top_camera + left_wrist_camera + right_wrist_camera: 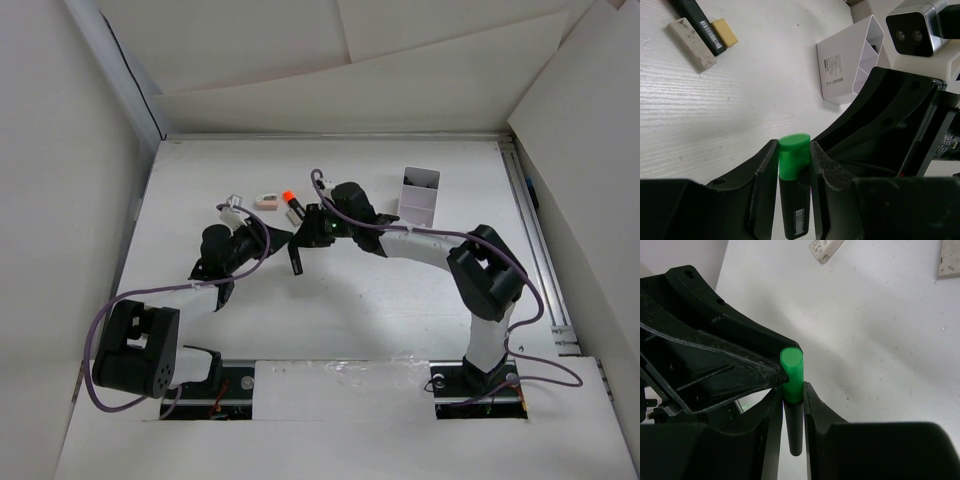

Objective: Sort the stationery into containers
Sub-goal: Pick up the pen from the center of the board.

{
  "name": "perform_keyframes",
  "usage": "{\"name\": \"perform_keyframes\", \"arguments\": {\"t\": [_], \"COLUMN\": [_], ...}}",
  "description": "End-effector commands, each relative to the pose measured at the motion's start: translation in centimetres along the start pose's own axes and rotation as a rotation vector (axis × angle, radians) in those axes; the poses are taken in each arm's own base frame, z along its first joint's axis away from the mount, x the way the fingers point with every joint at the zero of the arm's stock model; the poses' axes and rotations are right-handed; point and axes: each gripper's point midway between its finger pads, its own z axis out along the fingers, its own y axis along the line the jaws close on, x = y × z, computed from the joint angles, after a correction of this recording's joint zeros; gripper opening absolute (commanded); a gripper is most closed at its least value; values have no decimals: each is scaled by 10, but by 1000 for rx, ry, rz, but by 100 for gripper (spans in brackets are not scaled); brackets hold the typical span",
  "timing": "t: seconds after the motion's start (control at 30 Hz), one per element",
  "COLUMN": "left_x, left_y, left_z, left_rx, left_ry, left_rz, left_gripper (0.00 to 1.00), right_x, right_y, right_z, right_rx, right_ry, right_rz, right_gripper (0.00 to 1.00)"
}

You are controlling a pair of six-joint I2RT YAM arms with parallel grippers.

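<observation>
A black marker with a green cap [794, 159] stands between both grippers above the middle of the table; it also shows in the right wrist view [792, 371] and as a dark stick in the top view [296, 260]. My left gripper [794, 150] is shut on its cap. My right gripper [792, 395] is shut on it just below the cap. The two grippers meet tip to tip [300, 238]. The white divided box [419, 195] stands at the back right, apart from both; it also shows in the left wrist view [850, 65].
An orange-ended black marker [291, 204], a pink eraser block [266, 202] and a small pale item [233, 208] lie behind the grippers. A beige block [690, 42] and a tan block [724, 32] flank a black marker [697, 22]. Cardboard walls enclose the table.
</observation>
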Motion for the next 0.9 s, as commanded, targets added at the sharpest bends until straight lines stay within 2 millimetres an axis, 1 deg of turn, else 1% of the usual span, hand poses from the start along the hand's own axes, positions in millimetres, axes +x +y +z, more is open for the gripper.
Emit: {"name": "perform_keyframes", "arguments": {"t": [0.0, 0.03, 0.07, 0.1, 0.13, 0.17, 0.2, 0.23, 0.27, 0.3, 0.33, 0.37, 0.4, 0.43, 0.47, 0.5, 0.53, 0.57, 0.6, 0.63, 0.67, 0.7, 0.73, 0.77, 0.8, 0.83, 0.87], "left_x": [-5, -5, -7, -6, -11, -11, -17, -22, -23, -26, -28, -31, -31, -33, -36, -35, -36, -32, -32, -32, -32, -32, -28, -23, -19, -15, -15], "left_y": [-22, -22, -20, -21, -23, -23, -24, -23, -25, -27, -30, -31, -29, -28, -30, -28, -30, -27, -26, -26, -22, -22, -19, -17, -21, -20, -20], "left_z": [-1, -1, -1, -2, -4, -4, -6, -8, -9, -11, -13, -13, -14, -15, -16, -16, -17, -18, -18, -18, -16, -16, -15, -12, -11, -9, -9], "left_rx": [82, 82, 77, 83, 86, 86, 89, 83, 89, 84, 91, 89, 76, 67, 67, 59, 65, 58, 57, 57, 43, 43, 38, 35, 44, 46, 46], "left_ry": [1, 1, -6, 1, -16, -16, -32, -47, -53, -65, -71, -87, -89, -98, -115, -107, -113, -106, -107, -107, -108, -108, -91, -75, -63, -53, -53], "left_rz": [39, 39, 37, 38, 42, 42, 46, 46, 50, 52, 57, 60, 66, 74, 78, 73, 77, 73, 85, 85, 80, 80, 73, 69, 71, 81, 82], "left_gripper": [15, 16, 20, 21, 26, 29, 32, 32, 32, 34, 34, 36, 39, 39, 42, 42, 43, 43, 43, 43, 43, 43, 43, 43, 43, 43, 43], "right_x": [-26, -25, -24, -28, -20, -26, -22, -28, -24, -26, -24, -25, -27, -27, -27, -30, -34, -41, -43, -56, -63, -85, -100, -108, -135, -143, -153], "right_y": [18, 19, 12, 14, 8, 7, 4, 4, 1, 4, 2, -1, 2, 2, 2, -1, 4, -5, -9, -4, -9, -17, -20, -30, -53, -67, -75], "right_z": [-9, -12, -13, -16, -15, -19, -19, -23, -23, -25, -25, -28, -31, -31, -31, -35, -38, -44, -49, -61, -70, -92, -105, -118, -142, -158, -180], "right_rx": [-53, -53, -40, -39, -27, -26, -20, -20, -15, -20, -19, -12, -18, -18, -18, -12, -20, 6, 14, 7, 16, 39, 60, 102, 212, 288, 370], "right_ry": [-81, -81, -81, -94, -80, -93, -86, -100, -92, -99, -98, -103, -110, -110, -110, -118, -129, -155, -164, -201, -224, -290, -344, -381, -497, -560, -626], "right_rz": [-40, -40, -31, -35, -26, -26, -22, -22, -18, -22, -21, -17, -21, -21, -21, -17, -24, -16, -10, -18, -14, -10, -11, 2, 15, 32, 50], "right_gripper": [9, 9, 8, 8, 8, 8, 8, 8, 6, 6, 6, 6, 6, 6, 6, 6, 5, 5, 5, 4, 4, 4, 4, 4, 5, 5, 7]}}
